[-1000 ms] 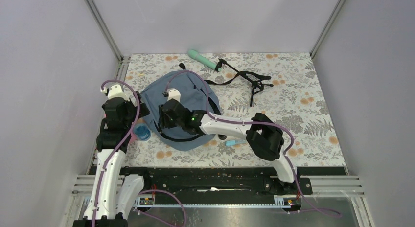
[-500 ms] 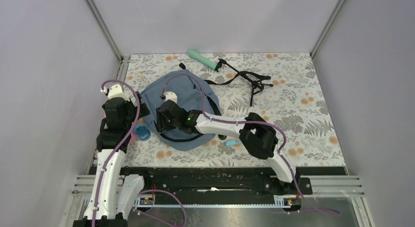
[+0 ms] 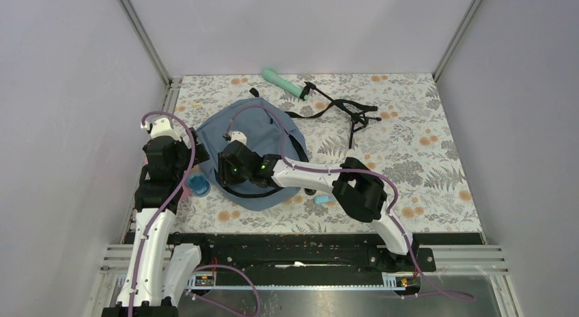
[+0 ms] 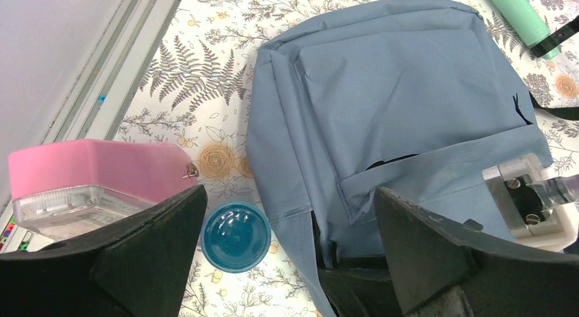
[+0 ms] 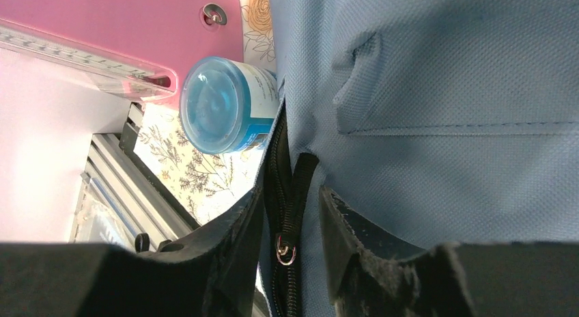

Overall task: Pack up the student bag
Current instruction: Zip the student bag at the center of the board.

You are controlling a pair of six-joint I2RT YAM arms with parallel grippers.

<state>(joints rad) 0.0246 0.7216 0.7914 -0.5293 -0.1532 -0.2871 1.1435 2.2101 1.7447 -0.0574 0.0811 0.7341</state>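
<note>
Zipper stage: nothing packed that you can see.
From above, your large slate-blue fabric student bag (image 3: 208, 132) lies left on the floral table (image 3: 423, 132), with a mint-green cylinder (image 3: 283, 83) loose beyond it. Left wrist: your left end effector (image 4: 288, 194) gapes empty near a pink case (image 4: 95, 170) and a blue-lidded jar (image 4: 235, 235). Right wrist: your right end effector (image 5: 290, 204) straddles the black zipper (image 5: 290, 187); you cannot tell whether it pinches.

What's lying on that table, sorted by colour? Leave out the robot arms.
Blue: 3 (backpack, jar, small stick)
Pink: 1 (case)
Mint green: 1 (tube)
Black: 1 (folding stand)
Total: 6
</note>
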